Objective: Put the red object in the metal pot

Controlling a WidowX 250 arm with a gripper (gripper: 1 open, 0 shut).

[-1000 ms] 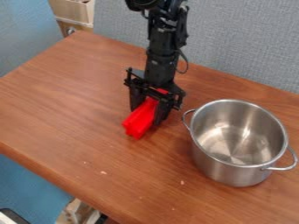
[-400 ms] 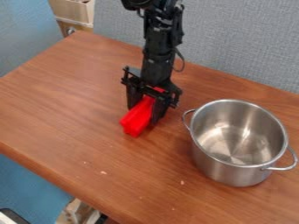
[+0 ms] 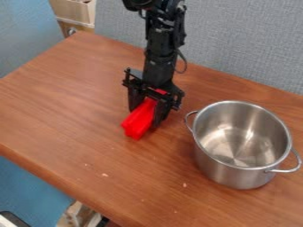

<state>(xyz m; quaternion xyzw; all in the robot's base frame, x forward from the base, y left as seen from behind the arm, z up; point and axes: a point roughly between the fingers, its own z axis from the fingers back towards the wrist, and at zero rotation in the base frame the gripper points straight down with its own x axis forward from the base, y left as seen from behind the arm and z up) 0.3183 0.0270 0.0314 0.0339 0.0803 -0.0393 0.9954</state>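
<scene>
Black robot hand (image 3: 153,99) pointing down, clamped narrow on far end of bright red rectangular block (image 3: 143,119) — block's near end resting on brown wooden table (image 3: 71,97), left of shiny round steel pot (image 3: 240,142). Risk — end grip lets block pivot or slip on lift, or catch pot rim.

The red object (image 3: 141,121) lies on the counter (image 3: 71,97), left of the metal pot (image 3: 242,142), apart from it.
</scene>
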